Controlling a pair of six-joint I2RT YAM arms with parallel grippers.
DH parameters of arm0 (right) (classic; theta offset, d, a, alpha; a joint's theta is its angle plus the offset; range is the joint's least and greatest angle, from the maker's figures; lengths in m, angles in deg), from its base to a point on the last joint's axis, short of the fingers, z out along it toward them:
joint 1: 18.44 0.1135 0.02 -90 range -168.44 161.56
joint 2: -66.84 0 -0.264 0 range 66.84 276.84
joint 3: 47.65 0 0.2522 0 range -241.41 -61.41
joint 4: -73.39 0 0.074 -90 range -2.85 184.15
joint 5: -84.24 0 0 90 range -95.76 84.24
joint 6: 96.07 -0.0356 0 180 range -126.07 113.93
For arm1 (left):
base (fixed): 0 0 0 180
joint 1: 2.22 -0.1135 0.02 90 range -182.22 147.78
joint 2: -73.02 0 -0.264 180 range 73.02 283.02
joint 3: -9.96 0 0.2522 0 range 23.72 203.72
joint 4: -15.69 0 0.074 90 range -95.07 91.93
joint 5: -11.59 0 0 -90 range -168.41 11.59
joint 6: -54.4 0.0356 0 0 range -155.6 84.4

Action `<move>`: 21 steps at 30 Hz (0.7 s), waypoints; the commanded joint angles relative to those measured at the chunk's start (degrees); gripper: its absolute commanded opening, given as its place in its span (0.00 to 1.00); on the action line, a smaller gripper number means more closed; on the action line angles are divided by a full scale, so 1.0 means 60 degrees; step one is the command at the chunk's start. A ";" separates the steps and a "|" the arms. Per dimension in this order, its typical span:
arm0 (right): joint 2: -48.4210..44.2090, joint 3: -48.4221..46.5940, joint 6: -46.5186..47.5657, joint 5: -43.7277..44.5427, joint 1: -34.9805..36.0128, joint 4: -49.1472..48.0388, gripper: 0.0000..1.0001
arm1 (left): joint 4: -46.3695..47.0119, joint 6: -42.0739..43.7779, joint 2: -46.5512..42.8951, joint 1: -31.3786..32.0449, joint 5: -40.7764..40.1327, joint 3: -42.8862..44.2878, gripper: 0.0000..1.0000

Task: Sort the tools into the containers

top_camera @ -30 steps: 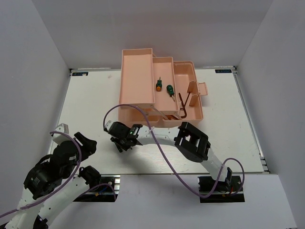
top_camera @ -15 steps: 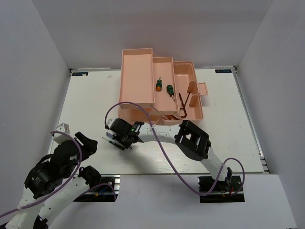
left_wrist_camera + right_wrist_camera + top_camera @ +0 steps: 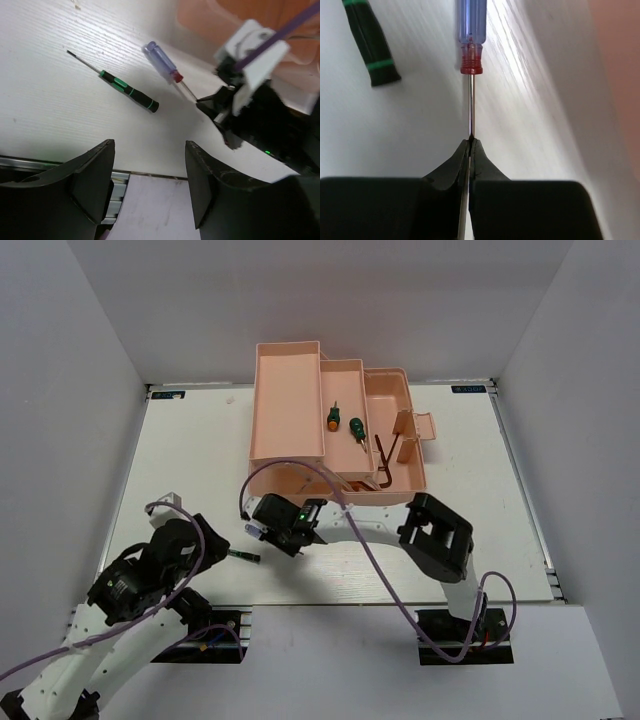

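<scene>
The right tool (image 3: pixel 470 148) is pinched tight on the thin metal shaft of a blue screwdriver (image 3: pixel 471 30), gripping it well down from the red collar. The clear blue handle points away from the fingers. From the left wrist view, that screwdriver (image 3: pixel 167 67) sits low over the white tabletop (image 3: pixel 180 460), just in front of the toolbox. I cannot tell whether its handle touches the surface.

Near it, but apart, a black and green screwdriver (image 3: pixel 127 91) lies flat on the tabletop, its thin tip pointing away from the right tool (image 3: pixel 207 102). From above it shows as a small dark stick (image 3: pixel 243 556) between the 2 arms.

The left tool (image 3: pixel 150 185) hangs over the near edge of the tabletop with its 2 fingers (image 3: pixel 92 175) spread wide and nothing between them.

The peach-pink toolbox (image 3: pixel 288 400) stands open at the far middle of the tabletop, trays folded out. 2 green-handled screwdrivers (image 3: pixel 333 417) lie in the middle tray, and dark hex keys (image 3: pixel 385 462) rest in the right-hand compartment.
</scene>
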 commanded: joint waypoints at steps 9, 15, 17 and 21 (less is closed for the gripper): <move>-0.3227 0.0493 0.1523 -0.1479 -0.0050 0.0783 0.00 | 0.0632 -0.1338 0.0290 -0.0042 0.0660 -0.0964 0.68; -0.3989 0.0085 0.1786 -0.2489 -0.0035 0.1398 0.00 | 0.0969 -0.1749 0.0378 -0.0042 0.0748 -0.1272 0.68; -0.4019 -0.0150 0.1801 -0.2651 -0.0064 0.1589 0.00 | 0.0969 -0.1750 0.0290 -0.0042 0.0748 -0.1272 0.68; -0.3961 -0.1248 0.1860 -0.2259 -0.0050 0.1956 0.00 | 0.0969 -0.1940 0.0290 -0.0042 0.0528 -0.1272 0.68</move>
